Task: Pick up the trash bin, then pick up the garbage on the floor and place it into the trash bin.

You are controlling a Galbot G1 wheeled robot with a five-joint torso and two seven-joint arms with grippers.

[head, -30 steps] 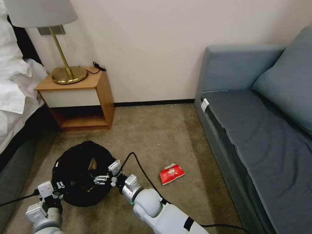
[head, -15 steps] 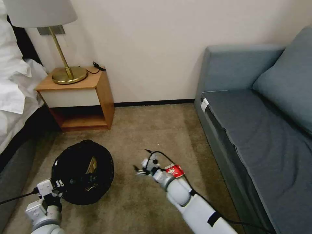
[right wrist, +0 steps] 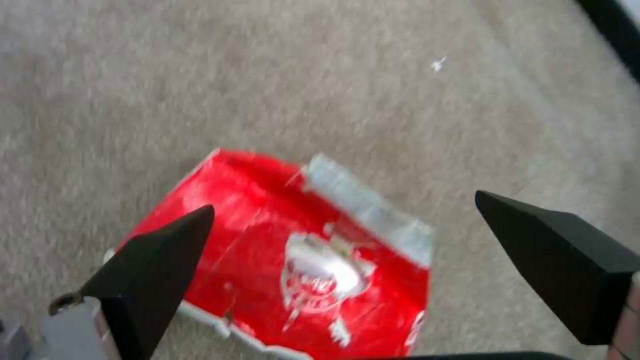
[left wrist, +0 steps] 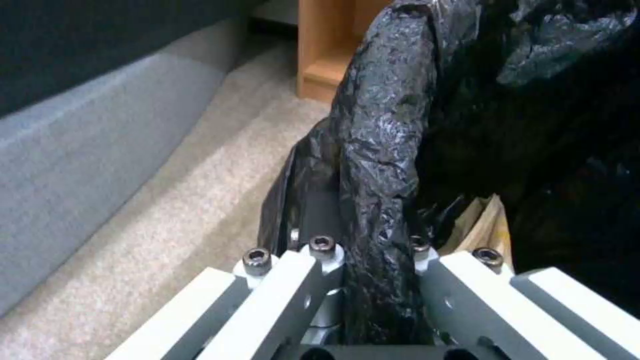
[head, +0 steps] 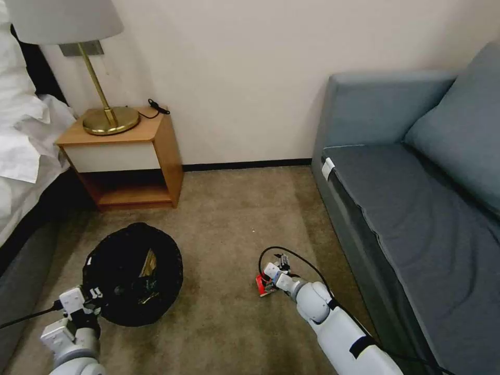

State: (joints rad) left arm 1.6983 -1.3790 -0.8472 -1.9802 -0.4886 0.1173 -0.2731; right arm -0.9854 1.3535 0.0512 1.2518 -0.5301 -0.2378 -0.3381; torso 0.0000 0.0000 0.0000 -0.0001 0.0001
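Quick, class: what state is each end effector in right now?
Left end effector: shut on the trash bin rim.
Right end effector: open, above the red snack packet.

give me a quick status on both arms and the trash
Left tool shut on black-bagged round trash bin rim. Right tool open, over red snack packet on beige carpet. Nothing in the way.

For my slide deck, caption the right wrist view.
Open right gripper poised above the red snack packet on beige carpet.

red packet (right wrist: 293,250), black-lined bin (head: 133,273)
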